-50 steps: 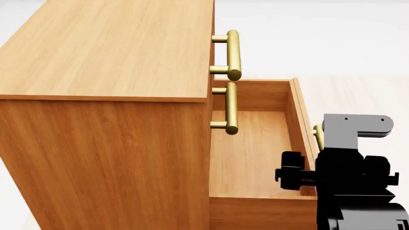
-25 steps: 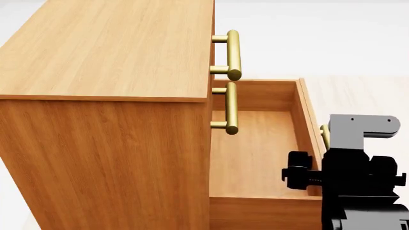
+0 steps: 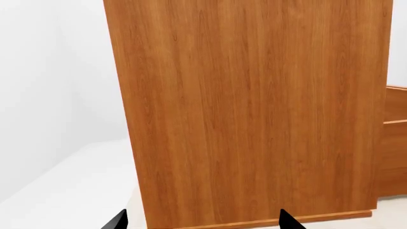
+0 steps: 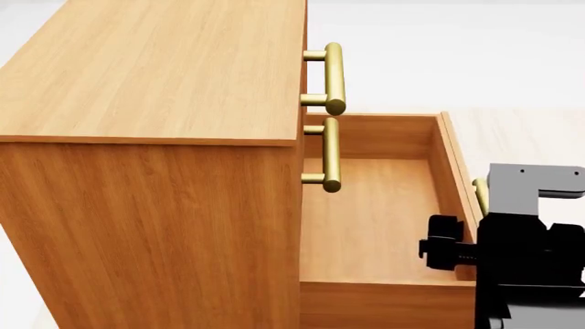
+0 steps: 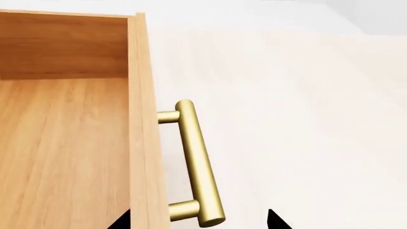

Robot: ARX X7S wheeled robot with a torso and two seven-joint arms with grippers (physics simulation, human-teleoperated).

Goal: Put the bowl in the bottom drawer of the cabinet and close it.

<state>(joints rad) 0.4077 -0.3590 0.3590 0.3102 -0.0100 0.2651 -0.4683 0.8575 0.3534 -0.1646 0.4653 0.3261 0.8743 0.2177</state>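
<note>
Centrally in the head view, the cabinet (image 4: 151,137) is seen as a boxy body of light orange-brown wood grain, filling the left and middle of the frame. Its bottom drawer (image 4: 366,219) is pulled out toward the right of the frame, an empty wooden tray with a matching front. The drawer's brass bar handle (image 5: 197,164) is shown in the right wrist view, lying along the drawer front, its long axis parallel to that front. Two like brass handles of the upper drawers (image 4: 333,79) are stacked near the frame's upper middle.

The bowl is not seen in any view. The right gripper (image 5: 197,220) is cut off at the lower edge of the wrist view; only two dark fingertips are shown, spread apart on either side of the handle's near end, with the left one against the inside of the drawer front, pulling the drawer open. The left gripper (image 3: 200,220) is likewise seen only as two dark tips, spread wide and holding nothing, before the cabinet's plain side panel.
</note>
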